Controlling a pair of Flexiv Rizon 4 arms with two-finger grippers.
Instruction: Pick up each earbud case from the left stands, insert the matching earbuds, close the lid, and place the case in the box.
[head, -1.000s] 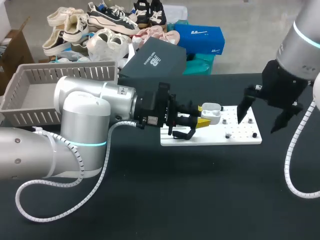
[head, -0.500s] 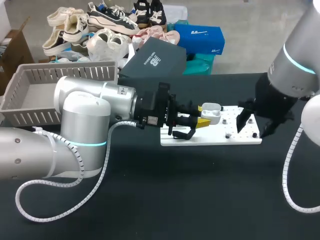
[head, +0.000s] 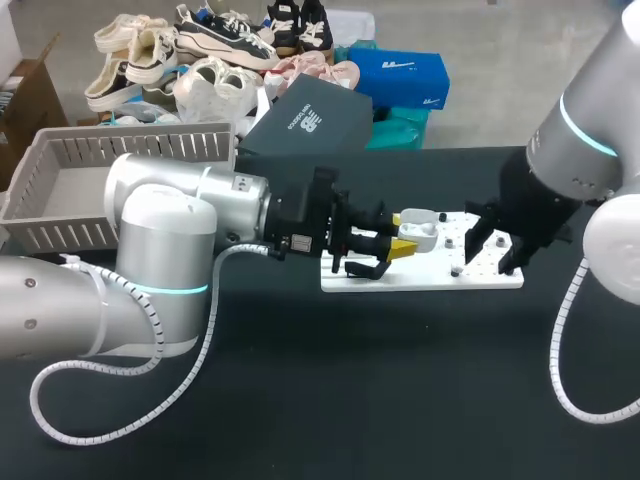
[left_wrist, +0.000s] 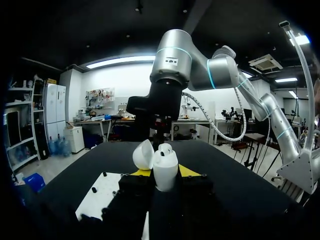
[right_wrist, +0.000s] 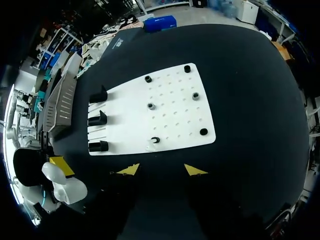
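Earbud case (left_wrist: 165, 165) base visible — held in left gripper (left_wrist: 165, 172).

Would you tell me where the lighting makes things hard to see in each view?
Head view: even light; the right gripper shows dark against the white board. Left wrist view: the left gripper is in shadow, the case brightly lit. Right wrist view: the board is bright; only the gripper's yellow tips stand out.
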